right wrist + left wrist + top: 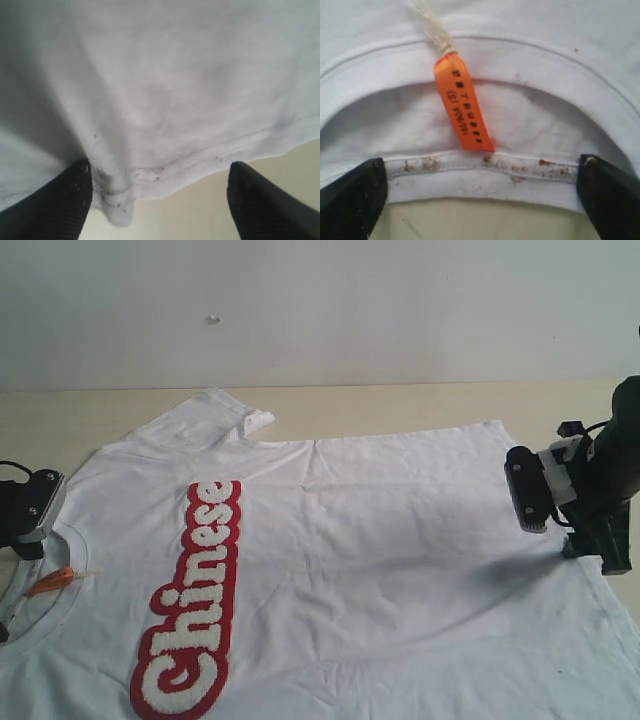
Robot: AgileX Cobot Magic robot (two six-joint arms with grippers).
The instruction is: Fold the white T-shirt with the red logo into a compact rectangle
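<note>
The white T-shirt [400,570] lies spread flat on a beige table, collar to the left and hem to the right. The red logo [190,610] runs along the chest as a band. My left gripper [480,202] is open at the collar. The ribbed collar rim [485,172] lies between its black fingertips [350,200], and the orange neck tag [462,102] sits just beyond. My right gripper [160,200] is open at the hem [165,172]. A bunched fold of cloth lies against one of its fingers [55,200].
The beige table [420,405] shows bare in a strip behind the shirt, under a white wall [350,310]. One sleeve [225,415] points toward the wall. The left wrist [30,508] and right arm [590,490] stand at the shirt's two ends.
</note>
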